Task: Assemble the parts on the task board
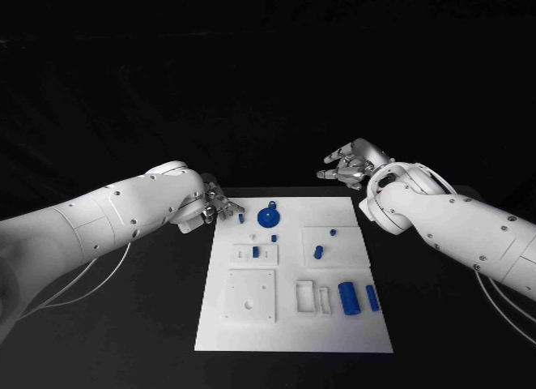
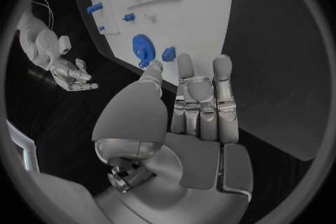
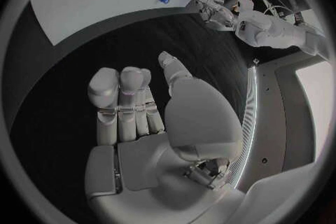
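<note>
At the upper middle of the frame, the left hand (image 1: 212,207), fingers apart and empty, hovers beside the blue gear (image 1: 268,216) on the task board (image 1: 294,332), seemingly poised to grasp, while the right hand (image 1: 352,164) hangs empty over the counter (image 1: 128,324).

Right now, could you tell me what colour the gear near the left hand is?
The gear is blue, clearest in the left wrist view.
</note>
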{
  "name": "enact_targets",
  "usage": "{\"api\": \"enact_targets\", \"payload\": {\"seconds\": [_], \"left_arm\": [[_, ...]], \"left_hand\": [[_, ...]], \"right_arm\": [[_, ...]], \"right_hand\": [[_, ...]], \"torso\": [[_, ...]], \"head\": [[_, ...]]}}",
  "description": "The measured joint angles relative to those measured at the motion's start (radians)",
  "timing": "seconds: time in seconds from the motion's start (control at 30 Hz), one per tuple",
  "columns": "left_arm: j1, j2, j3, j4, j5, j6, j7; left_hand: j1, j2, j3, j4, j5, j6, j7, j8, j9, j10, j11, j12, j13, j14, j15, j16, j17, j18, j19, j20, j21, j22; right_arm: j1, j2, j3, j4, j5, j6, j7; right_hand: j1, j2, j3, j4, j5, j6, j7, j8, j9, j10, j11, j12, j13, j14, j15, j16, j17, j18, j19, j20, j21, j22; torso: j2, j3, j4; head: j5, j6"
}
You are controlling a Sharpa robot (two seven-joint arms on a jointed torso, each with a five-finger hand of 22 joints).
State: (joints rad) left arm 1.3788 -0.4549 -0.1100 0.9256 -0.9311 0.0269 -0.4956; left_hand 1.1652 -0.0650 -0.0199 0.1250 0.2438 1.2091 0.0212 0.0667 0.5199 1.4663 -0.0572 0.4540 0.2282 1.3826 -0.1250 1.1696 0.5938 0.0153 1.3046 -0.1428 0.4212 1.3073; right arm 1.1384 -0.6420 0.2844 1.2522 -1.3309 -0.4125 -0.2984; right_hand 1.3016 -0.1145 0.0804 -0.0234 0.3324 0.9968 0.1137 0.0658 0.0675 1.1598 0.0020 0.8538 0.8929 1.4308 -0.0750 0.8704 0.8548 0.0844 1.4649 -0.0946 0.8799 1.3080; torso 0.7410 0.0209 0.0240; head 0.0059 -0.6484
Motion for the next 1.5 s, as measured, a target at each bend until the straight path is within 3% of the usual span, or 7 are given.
{"api": "enact_targets", "payload": {"seconds": [0.27, 0.63, 0.83, 0.97, 1.07, 1.5], "left_arm": [[0.000, 0.018, 0.000, -0.020, -0.017, 0.032, 0.002], [0.000, 0.023, 0.000, -0.029, -0.018, 0.042, 0.006], [0.000, 0.024, 0.000, -0.029, -0.016, 0.044, 0.008], [0.000, 0.026, 0.000, -0.029, -0.014, 0.048, 0.008], [0.000, 0.026, 0.000, -0.029, -0.013, 0.053, 0.008], [0.000, 0.026, 0.000, -0.027, -0.010, 0.073, 0.007]], "left_hand": [[-0.005, 0.005, 0.000, 0.000, 0.000, -0.003, -0.003, 0.000, 0.002, 0.000, 0.000, 0.000, 0.000, 0.000, 0.000, 0.000, 0.000, 0.000, 0.000, 0.000, 0.000, 0.000], [-0.016, 0.017, -0.001, 0.005, 0.000, -0.003, -0.003, 0.000, 0.009, 0.000, 0.000, 0.000, 0.002, 0.000, 0.000, 0.000, 0.000, 0.000, 0.000, 0.000, 0.005, 0.001], [-0.001, 0.048, -0.021, -0.021, 0.003, -0.002, -0.002, 0.000, 0.010, 0.000, 0.000, 0.000, 0.002, 0.000, 0.000, 0.004, -0.001, 0.000, 0.000, 0.000, 0.005, 0.001], [0.025, 0.073, -0.028, -0.062, 0.037, -0.002, -0.002, 0.000, 0.009, 0.000, 0.000, 0.000, 0.002, 0.000, 0.000, 0.004, -0.001, 0.000, 0.000, 0.000, 0.005, 0.000], [0.026, 0.082, -0.040, -0.079, 0.042, -0.002, -0.002, 0.000, 0.005, 0.000, 0.000, 0.000, 0.002, 0.000, 0.000, 0.004, -0.001, 0.000, 0.000, 0.000, 0.005, 0.000], [0.033, 0.091, -0.047, -0.105, 0.065, 0.009, -0.013, 0.000, 0.006, 0.000, 0.000, 0.000, 0.002, 0.000, 0.000, 0.011, 0.006, 0.000, -0.004, -0.004, 0.008, 0.000]], "right_arm": [[0.000, 0.001, 0.000, 0.000, 0.000, 0.000, 0.000], [0.000, 0.003, 0.000, -0.002, 0.000, 0.000, 0.000], [0.000, 0.005, 0.000, -0.004, 0.000, 0.000, 0.000], [0.000, 0.006, 0.000, -0.005, 0.000, 0.000, 0.000], [0.000, 0.007, 0.000, -0.006, 0.000, 0.000, 0.000], [0.000, 0.009, 0.000, -0.008, 0.000, 0.001, 0.000]], "right_hand": [[0.000, 0.000, 0.000, 0.000, 0.000, 0.000, 0.000, 0.000, 0.000, 0.000, 0.000, 0.000, 0.000, 0.000, 0.000, 0.000, 0.000, 0.000, 0.000, 0.000, 0.000, 0.000], [0.000, 0.000, 0.004, 0.004, 0.000, 0.000, 0.000, 0.000, 0.000, 0.000, 0.000, 0.000, -0.001, 0.000, 0.000, 0.000, 0.000, 0.000, 0.000, 0.000, 0.000, 0.000], [0.000, 0.000, 0.004, 0.004, 0.000, 0.000, 0.000, 0.000, 0.000, 0.000, 0.000, 0.000, -0.001, 0.000, 0.000, 0.000, 0.000, 0.000, 0.000, 0.000, 0.000, 0.000], [0.000, 0.000, 0.004, 0.004, 0.000, 0.000, 0.000, 0.000, 0.000, 0.000, 0.000, 0.000, -0.001, 0.000, 0.000, 0.000, 0.000, 0.000, 0.000, 0.000, 0.000, 0.000], [0.000, 0.000, 0.004, 0.004, 0.000, 0.000, 0.000, 0.000, 0.000, 0.000, 0.000, 0.000, -0.001, 0.000, 0.000, 0.000, 0.000, 0.000, 0.000, 0.000, 0.000, 0.000], [0.000, 0.000, 0.004, 0.004, 0.000, 0.000, 0.000, 0.000, 0.000, 0.000, 0.000, 0.000, -0.001, 0.000, 0.000, 0.000, 0.000, 0.000, 0.000, 0.000, 0.000, 0.000]], "torso": [[0.005, -0.0018, -0.0020], [0.005, -0.0013, -0.0023], [0.005, -0.0011, -0.0024], [0.005, -0.0011, -0.0020], [0.005, -0.0012, -0.0018], [0.005, -0.0025, -0.0012]], "head": [[0.002, 0.002], [0.004, 0.001], [0.003, 0.002], [0.003, 0.002], [0.003, 0.002], [0.004, 0.000]]}}
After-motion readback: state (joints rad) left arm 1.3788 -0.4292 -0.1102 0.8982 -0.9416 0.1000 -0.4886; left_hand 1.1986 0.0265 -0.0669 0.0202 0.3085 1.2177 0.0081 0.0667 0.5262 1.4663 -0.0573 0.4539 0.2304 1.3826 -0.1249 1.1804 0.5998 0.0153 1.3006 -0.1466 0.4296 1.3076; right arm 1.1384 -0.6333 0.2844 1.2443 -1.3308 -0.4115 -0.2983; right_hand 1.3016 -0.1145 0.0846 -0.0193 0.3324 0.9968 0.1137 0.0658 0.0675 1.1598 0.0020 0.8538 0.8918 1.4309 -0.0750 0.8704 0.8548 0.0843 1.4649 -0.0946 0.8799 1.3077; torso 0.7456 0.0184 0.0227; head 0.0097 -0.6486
